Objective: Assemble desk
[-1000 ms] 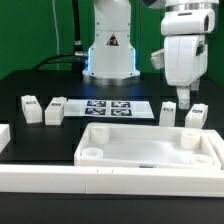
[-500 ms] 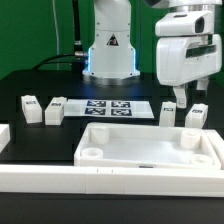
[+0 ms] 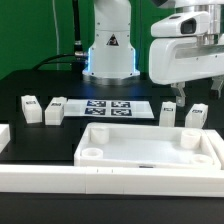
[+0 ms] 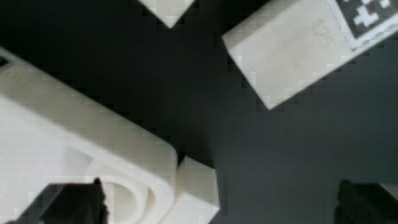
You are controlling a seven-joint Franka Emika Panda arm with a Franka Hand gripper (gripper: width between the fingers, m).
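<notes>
The desk's white tray-like tabletop (image 3: 150,152) lies near the front of the black table. Two white block legs (image 3: 32,108) (image 3: 55,110) stand at the exterior view's left, and two more (image 3: 168,113) (image 3: 196,117) stand behind the tabletop's far right corner. My gripper (image 3: 198,94) hangs open above those right-hand legs and holds nothing. In the wrist view, a rounded corner of the tabletop (image 4: 71,140) lies under the open gripper (image 4: 214,205). A tagged leg (image 4: 285,55) lies further off, and a second leg (image 4: 169,8) shows at the picture's edge.
The marker board (image 3: 112,109) lies flat between the two pairs of legs. A long white border rail (image 3: 110,182) runs along the table's front, with another piece (image 3: 3,135) at the exterior view's left. The arm's base (image 3: 110,50) stands behind the marker board.
The wrist has turned, so the hand now shows its broad side in the exterior view. It has moved slightly sideways above the right-hand legs, with the jaws still open.
</notes>
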